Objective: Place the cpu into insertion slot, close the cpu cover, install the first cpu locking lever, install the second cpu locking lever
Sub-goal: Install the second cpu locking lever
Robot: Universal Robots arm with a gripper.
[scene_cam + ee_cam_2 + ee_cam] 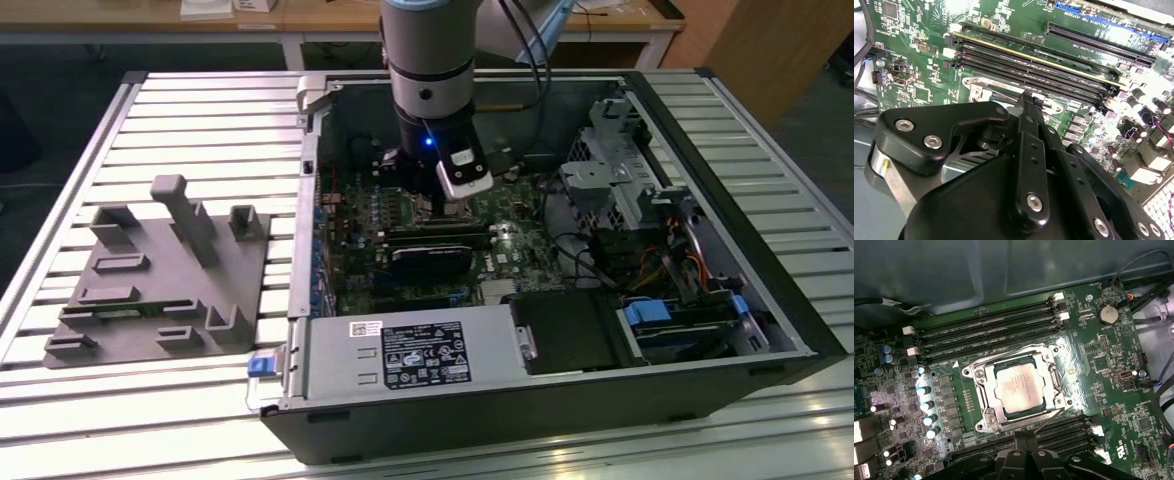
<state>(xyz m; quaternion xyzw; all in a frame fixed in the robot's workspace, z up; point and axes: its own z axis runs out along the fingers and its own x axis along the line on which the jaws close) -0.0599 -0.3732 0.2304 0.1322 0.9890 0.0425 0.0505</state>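
While the clenched pincer [1025, 441] hovers empty, the cpu [1019, 388] lies flat, straight in its socket, under the cpu cover [985, 390].

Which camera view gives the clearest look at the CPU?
The first wrist view: the square silver-grey metal-topped CPU lies unobstructed, framed by the silvery metal cover. In the second wrist view the black gripper hides most of that area. In the exterior view the arm stands over it.

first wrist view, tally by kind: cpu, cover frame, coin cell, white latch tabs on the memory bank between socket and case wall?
square cpu with dull silver metal top: 1
thin silvery square metal cpu cover frame: 1
round silver coin cell: 1
white latch tabs: 4
Total: 7
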